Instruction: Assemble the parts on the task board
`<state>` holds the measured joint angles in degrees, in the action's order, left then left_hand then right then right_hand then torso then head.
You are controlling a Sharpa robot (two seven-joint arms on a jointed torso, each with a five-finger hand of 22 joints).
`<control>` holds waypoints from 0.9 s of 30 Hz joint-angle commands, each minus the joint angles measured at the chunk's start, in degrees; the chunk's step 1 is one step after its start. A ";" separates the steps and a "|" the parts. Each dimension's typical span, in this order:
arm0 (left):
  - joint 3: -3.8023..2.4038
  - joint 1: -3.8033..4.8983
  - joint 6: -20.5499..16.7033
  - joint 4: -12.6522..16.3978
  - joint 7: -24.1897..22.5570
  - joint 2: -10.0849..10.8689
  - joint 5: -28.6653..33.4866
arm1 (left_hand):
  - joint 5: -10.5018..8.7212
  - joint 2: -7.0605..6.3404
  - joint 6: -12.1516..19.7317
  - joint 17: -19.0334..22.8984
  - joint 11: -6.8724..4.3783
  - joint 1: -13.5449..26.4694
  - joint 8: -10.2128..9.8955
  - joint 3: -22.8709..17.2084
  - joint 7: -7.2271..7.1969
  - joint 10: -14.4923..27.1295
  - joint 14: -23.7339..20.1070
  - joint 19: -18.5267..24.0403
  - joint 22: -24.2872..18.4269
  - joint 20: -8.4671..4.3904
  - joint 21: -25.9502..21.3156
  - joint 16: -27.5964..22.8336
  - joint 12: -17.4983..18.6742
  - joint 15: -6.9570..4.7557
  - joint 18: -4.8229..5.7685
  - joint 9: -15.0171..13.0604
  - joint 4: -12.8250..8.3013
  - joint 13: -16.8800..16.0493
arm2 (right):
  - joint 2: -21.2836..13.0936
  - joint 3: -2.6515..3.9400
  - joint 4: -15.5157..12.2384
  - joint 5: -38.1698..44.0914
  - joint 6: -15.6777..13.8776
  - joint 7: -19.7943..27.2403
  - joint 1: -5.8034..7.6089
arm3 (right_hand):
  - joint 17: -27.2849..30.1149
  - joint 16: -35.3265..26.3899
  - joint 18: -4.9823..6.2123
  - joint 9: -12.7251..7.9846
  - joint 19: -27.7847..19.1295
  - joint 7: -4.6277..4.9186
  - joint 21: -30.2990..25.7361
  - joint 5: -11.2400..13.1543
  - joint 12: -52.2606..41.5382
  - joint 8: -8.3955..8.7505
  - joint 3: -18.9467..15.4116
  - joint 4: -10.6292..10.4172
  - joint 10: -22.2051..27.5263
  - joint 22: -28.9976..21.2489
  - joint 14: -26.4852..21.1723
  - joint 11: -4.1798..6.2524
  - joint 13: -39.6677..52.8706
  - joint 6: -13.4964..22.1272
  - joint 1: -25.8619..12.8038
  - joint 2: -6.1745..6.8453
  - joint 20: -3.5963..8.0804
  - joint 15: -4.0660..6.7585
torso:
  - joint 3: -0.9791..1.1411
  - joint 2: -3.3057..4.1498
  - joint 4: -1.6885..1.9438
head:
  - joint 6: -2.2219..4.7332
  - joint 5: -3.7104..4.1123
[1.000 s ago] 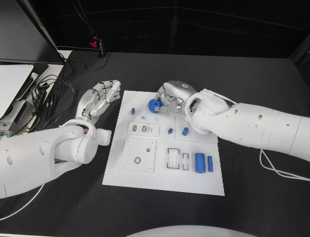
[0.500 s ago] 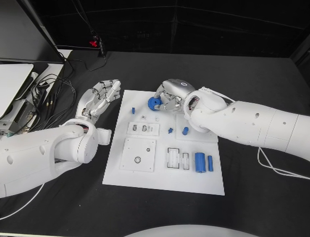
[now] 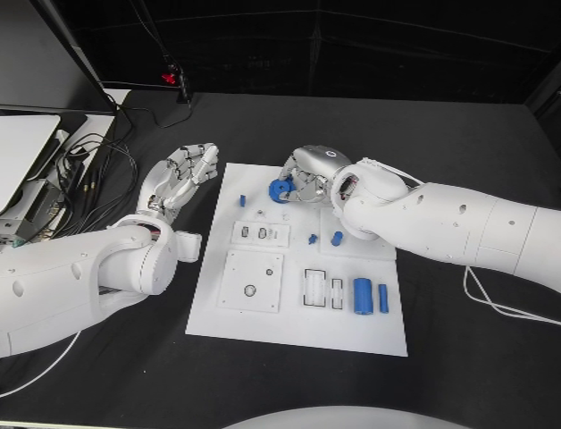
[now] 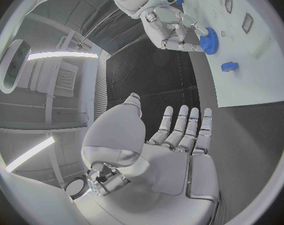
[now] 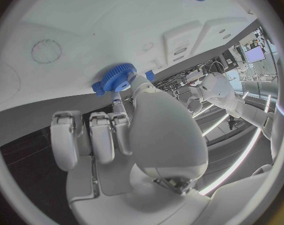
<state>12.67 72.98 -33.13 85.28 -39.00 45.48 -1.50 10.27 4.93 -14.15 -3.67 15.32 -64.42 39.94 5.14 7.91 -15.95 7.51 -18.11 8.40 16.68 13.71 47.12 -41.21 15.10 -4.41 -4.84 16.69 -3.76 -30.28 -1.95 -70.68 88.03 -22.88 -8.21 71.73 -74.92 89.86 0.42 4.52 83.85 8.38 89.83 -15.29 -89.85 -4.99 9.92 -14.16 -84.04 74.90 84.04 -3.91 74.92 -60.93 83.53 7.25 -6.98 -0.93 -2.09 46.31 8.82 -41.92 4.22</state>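
Holding a small blue gear (image 3: 280,189) in its fingertips, the right hand (image 3: 309,179) sits over the far end of the white task board (image 3: 294,317). The gear is held roughly flat, its face toward the board, and it hangs close above the board's surface; whether it touches cannot be told. In the right wrist view the gear (image 5: 113,78) shows just past the fingers (image 5: 98,135), with the board's white face behind it.

The left hand (image 3: 181,179) rests beside the board's left edge over the black table (image 3: 487,134), fingers straight and spread, holding nothing.

Near the board's right edge two blue cylinders (image 3: 362,295) lie side by side, their long axes running along the board's length. Smaller blue pieces (image 3: 336,238) sit near the board's middle.
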 commanded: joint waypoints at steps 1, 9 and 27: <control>-0.04 0.09 0.49 0.07 -13.92 -0.02 -0.36 | 0.33 0.16 -0.30 -0.07 0.00 -0.55 0.30 0.47 9.18 -0.37 -0.08 0.34 0.09 -0.01 0.27 0.21 -0.42 0.25 -0.22 0.11 0.01 0.01 | 0.03 -0.11 0.09 0.41 2.85 -1.34 -0.07 | -15.08 0.14 -0.42 -0.41 6.15 -0.23 0.17 0.10 -0.15 0.57 -0.29 -0.10 -5.96 15.10 5.96 -0.51 15.08 0.68 -0.68 0.06 -0.44 -0.37 | 0.01 -0.02 0.00 | -0.02 0.00; -0.04 0.09 0.53 0.04 -13.86 -0.07 -0.36 | 0.33 0.17 -0.30 -0.07 0.00 -0.56 0.30 0.48 9.18 -0.37 -0.08 0.34 0.10 -0.01 0.28 0.22 -0.43 0.25 -0.22 0.12 0.01 0.01 | 0.11 -0.11 0.11 0.41 3.54 -1.85 -0.07 | -15.08 0.14 -0.42 -0.88 6.15 -1.68 0.17 1.24 -0.15 1.50 -0.98 -0.30 -5.96 15.10 5.96 0.68 15.08 9.76 -0.86 0.63 -0.03 0.41 | 0.01 -0.01 -0.01 | 0.05 -0.03; -0.03 0.08 0.67 -0.17 -13.79 -0.19 -0.36 | 0.35 0.23 -0.30 -0.07 -0.01 -0.61 0.32 0.52 9.18 -0.38 -0.06 0.39 0.08 -0.01 0.26 0.23 -0.45 0.25 -0.22 0.15 0.01 0.01 | -0.55 -0.12 -0.83 0.41 -2.78 2.58 -0.08 | -15.08 0.14 -0.42 0.07 6.15 -1.43 0.17 1.77 -0.15 -0.45 -2.12 -1.59 -5.96 15.10 5.96 0.77 15.08 9.79 -1.04 0.91 0.95 0.98 | 0.01 -0.01 -0.04 | 0.08 0.01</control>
<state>12.68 72.98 -33.06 85.09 -39.00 45.36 -1.50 10.27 5.16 -14.15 -3.67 15.32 -64.65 39.94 5.44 7.91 -15.96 7.51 -18.11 8.39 16.68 13.71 47.12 -41.44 15.10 -4.41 -4.77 16.67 -3.76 -30.80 -2.09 -71.28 88.12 -22.87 -7.52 71.55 -74.91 89.86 0.42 4.54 84.03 7.00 89.83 -13.63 -89.85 -5.11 7.91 -15.57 -83.95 74.91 84.04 -2.80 74.92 -50.74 82.70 8.06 -6.14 0.33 -2.08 46.31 8.80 -41.86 4.24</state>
